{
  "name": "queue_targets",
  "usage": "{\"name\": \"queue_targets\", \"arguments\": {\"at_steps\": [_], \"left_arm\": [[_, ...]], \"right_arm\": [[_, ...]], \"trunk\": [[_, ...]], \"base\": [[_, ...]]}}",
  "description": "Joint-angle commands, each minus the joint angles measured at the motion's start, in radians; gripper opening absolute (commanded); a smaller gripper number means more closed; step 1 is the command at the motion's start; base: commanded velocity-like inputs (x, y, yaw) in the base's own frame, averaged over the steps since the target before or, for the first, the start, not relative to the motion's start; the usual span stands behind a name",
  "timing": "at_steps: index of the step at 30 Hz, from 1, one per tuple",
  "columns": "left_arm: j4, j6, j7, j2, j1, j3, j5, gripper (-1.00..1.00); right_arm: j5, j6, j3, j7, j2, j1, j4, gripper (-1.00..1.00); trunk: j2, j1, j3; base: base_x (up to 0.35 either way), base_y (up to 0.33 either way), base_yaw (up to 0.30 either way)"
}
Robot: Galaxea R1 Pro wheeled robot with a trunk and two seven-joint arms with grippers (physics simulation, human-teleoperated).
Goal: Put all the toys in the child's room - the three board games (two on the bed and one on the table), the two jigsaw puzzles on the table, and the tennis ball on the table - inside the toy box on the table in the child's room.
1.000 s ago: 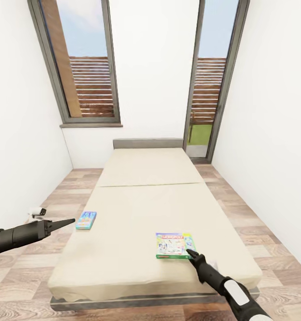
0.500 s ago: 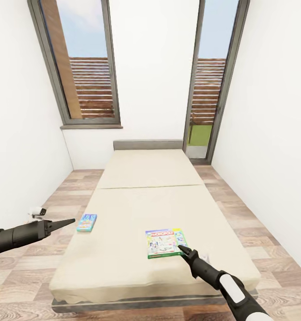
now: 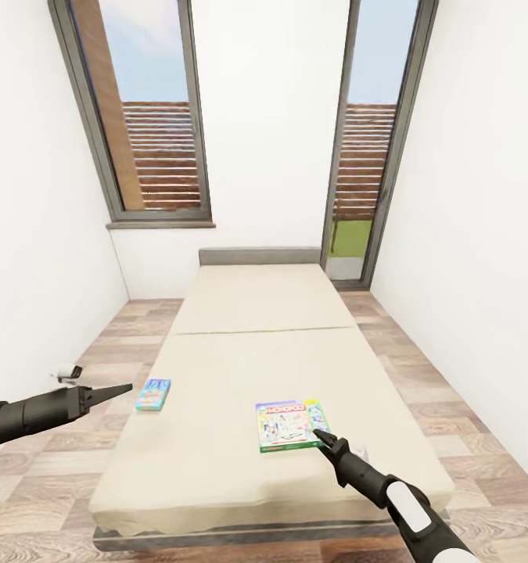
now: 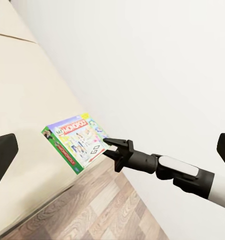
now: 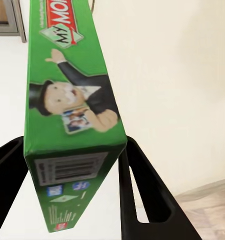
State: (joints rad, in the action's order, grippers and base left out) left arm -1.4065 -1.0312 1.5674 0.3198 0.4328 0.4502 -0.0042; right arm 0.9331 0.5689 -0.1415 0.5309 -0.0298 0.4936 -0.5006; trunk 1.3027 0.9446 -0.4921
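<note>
I'm facing the bed (image 3: 264, 344) from its foot end. The green-edged board game (image 3: 291, 424) is held above the mattress near that foot end, toward the bed's right side. My right gripper (image 3: 324, 441) sits at the game's near right corner, its jaws closed on the box edge (image 5: 67, 145). The blue board game (image 3: 152, 393) rests at the bed's left edge. My left gripper (image 3: 116, 389) hovers just off that edge beside the blue box; I cannot tell how its jaws stand.
</note>
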Motion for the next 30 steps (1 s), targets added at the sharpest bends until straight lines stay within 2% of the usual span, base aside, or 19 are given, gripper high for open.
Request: {"name": "queue_targets", "arguments": {"at_steps": [1,20,27,30], "left_arm": [[0.000,-0.011,0.003,0.000,0.001,0.000,-0.001,1.00],[0.000,-0.013,0.003,0.001,0.001,-0.002,-0.002,1.00],[0.000,-0.013,0.003,0.001,0.001,-0.004,-0.002,1.00],[0.000,-0.013,0.003,0.001,0.001,-0.004,-0.002,1.00]], "right_arm": [[0.003,0.007,-0.004,0.001,0.000,0.001,0.000,-1.00],[0.001,0.001,0.000,-0.002,0.008,0.000,-0.001,-1.00],[-0.003,0.008,0.009,-0.023,-0.004,0.003,-0.015,-1.00],[-0.025,0.015,0.023,-0.026,-0.007,0.003,-0.038,-1.00]], "trunk": [[-0.007,-0.004,0.002],[-0.140,-0.077,0.062],[-0.189,-0.104,0.084],[-0.210,-0.115,0.093]], "base": [[0.000,0.000,0.000],[0.000,0.000,0.000],[0.000,0.000,0.000],[-0.006,0.000,0.000]]}}
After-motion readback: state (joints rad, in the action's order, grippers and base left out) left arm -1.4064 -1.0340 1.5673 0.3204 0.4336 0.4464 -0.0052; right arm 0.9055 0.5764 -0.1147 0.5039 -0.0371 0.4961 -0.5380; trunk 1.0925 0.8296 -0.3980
